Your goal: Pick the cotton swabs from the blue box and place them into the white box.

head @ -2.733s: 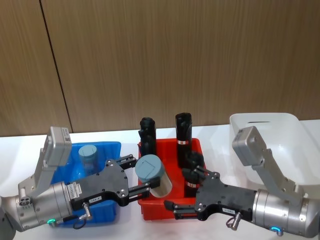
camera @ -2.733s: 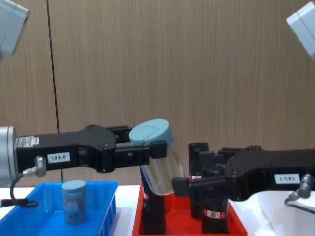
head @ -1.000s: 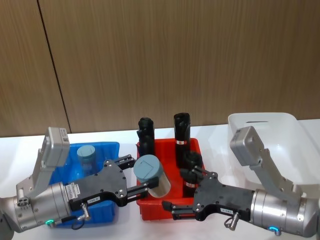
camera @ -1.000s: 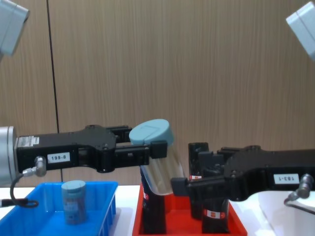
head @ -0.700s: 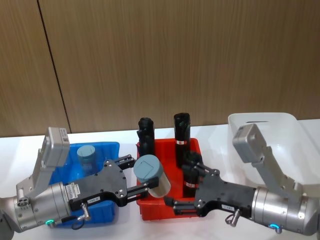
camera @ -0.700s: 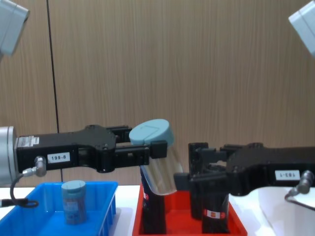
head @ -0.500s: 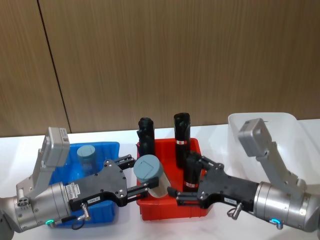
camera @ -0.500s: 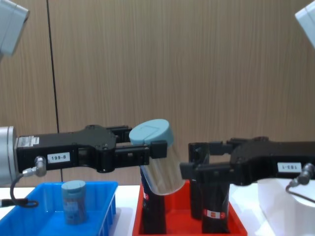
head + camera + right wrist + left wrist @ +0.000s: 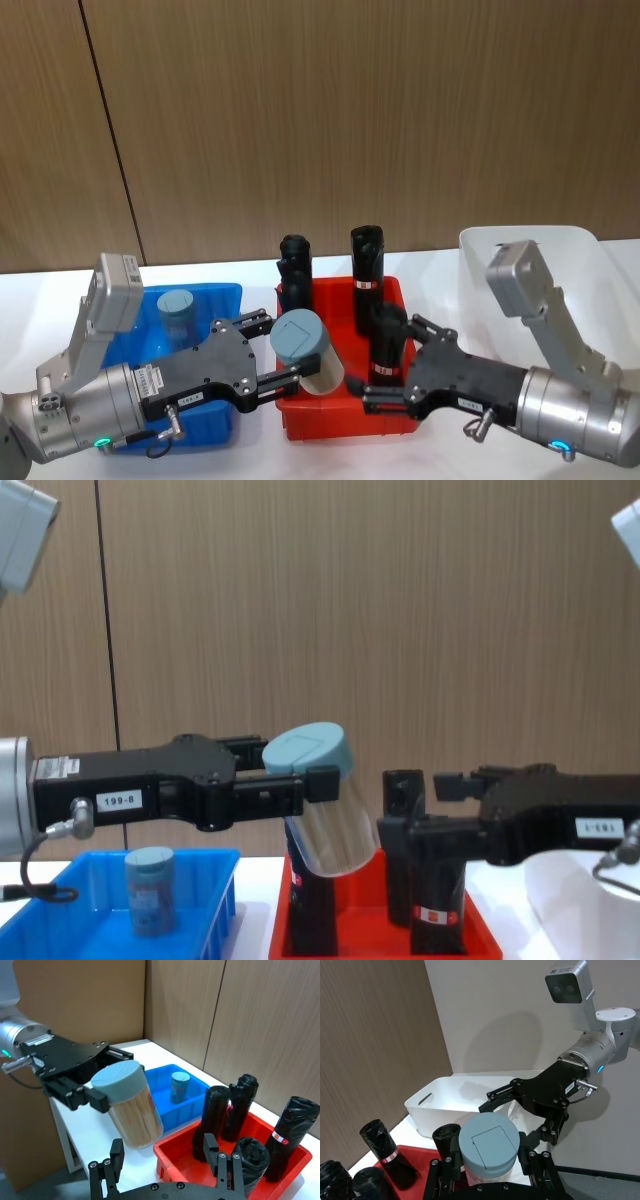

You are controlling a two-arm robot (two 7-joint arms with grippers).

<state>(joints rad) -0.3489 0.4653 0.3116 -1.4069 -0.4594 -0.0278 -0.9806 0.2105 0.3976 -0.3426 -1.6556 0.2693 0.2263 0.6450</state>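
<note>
My left gripper (image 9: 277, 353) is shut on a jar of cotton swabs (image 9: 305, 352), clear with a grey-blue lid, held tilted in the air at the left front of the red tray. The chest view shows that jar (image 9: 328, 815) well above the table. A second jar (image 9: 176, 312) stands upright in the blue box. My right gripper (image 9: 397, 364) is open over the red tray, just right of the held jar and apart from it. The white box (image 9: 522, 241) sits at the far right behind my right arm.
The red tray (image 9: 340, 421) lies between the two boxes and holds several upright black wrapped rolls (image 9: 367, 262) with red labels. A wooden wall rises close behind the white table. My right arm's body covers much of the white box's front.
My right gripper has drawn back to the right and slightly up, widening the gap to the held jar. The left gripper and its jar have stayed still.
</note>
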